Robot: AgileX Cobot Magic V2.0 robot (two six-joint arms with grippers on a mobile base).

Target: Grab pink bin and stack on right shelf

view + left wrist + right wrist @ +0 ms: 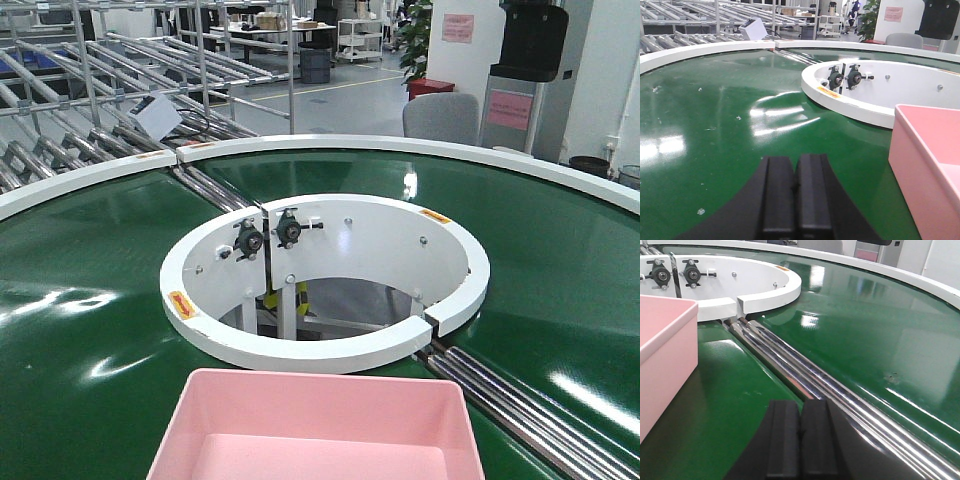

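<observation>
Front view: the pink bin sits low and central, right at the near edge of the picture, resting on the green belt. Its far wall lies just short of the white ring in the middle of the curve, not quite touching it as far as I can tell. The bin is open-topped, and the part of its inside that shows looks bare.

To the right of the bin a set of steel rollers runs from a gap in the ring towards the near right corner. On the ring's inner wall, two dark bearing blocks sit side by side.

Over to the left wrist camera: the left gripper hovers well above the belt, jaws pressed flat together with nothing between them. The bin's left wall stands off to its right, clearly apart.

Right wrist camera now: the right gripper shows the same picture, jaws closed tight on nothing, poised over the belt beside the rollers. The bin's right wall is over on the left, with open belt between it and the gripper.

Far behind the belt, metal roller racks and a grey chair.
</observation>
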